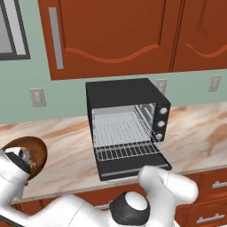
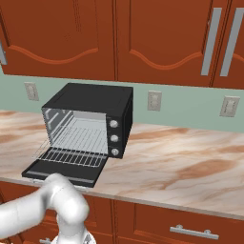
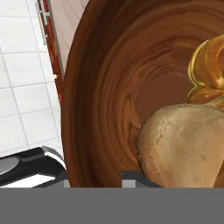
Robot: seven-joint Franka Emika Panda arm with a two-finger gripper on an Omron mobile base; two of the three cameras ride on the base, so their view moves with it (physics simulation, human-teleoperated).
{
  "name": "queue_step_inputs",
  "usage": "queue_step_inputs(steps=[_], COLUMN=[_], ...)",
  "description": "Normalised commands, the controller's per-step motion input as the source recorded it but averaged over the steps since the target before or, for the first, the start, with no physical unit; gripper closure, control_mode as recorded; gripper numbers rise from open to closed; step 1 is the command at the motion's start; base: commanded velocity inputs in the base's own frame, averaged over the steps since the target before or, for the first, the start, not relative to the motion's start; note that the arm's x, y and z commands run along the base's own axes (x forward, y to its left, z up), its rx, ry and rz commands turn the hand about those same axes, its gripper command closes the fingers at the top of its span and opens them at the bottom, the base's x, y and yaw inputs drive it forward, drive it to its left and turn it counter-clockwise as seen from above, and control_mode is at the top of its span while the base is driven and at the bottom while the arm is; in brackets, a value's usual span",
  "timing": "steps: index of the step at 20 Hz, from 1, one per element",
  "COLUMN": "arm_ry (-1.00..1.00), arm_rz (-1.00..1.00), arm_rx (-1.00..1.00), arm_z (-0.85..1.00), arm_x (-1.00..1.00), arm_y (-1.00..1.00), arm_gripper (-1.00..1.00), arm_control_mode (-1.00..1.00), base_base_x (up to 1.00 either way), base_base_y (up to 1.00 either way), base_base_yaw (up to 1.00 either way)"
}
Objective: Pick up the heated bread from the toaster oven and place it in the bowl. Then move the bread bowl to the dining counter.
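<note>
At far left of the left base view: bowl (image 1: 31, 150) on the marbled counter (image 1: 195, 137), gripper (image 1: 25, 165) down at its near rim, fingers drawn close, apparently clamped on that rim. Inside the bowl, per hand view: heated bread (image 3: 183, 146) just ahead of the fingertips, knot-shaped pastry (image 3: 210, 70) beyond. To the right: toaster oven (image 1: 126, 119), door down, wire rack (image 1: 126, 151) bare; next step judged as lifting toward the dining counter.

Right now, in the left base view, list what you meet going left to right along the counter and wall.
Bowl → wall outlet → toaster oven → oven knobs → far-right outlet.
</note>
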Motion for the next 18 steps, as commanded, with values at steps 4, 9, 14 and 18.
queue_step_inputs(steps=[4, 9, 14, 18], arm_ry=[-0.34, -0.22, -0.04, 0.0], arm_rz=[-0.12, -0.03, -0.02, -0.01], arm_rx=[0.0, 0.07, 0.2, 0.28], arm_z=[0.71, 0.64, 0.51, 0.36], arm_x=[-0.34, -0.33, -0.15, -0.01], arm_y=[-1.0, -1.0, -1.0, -1.0], arm_gripper=[1.0, 1.0, 1.0, 1.0], arm_control_mode=[-1.0, -1.0, -1.0, -1.0], base_base_x=[0.0, 0.0, 0.0, 0.0], base_base_y=[0.0, 0.0, 0.0, 0.0], base_base_yaw=[0.0, 0.0, 0.0, 0.0])
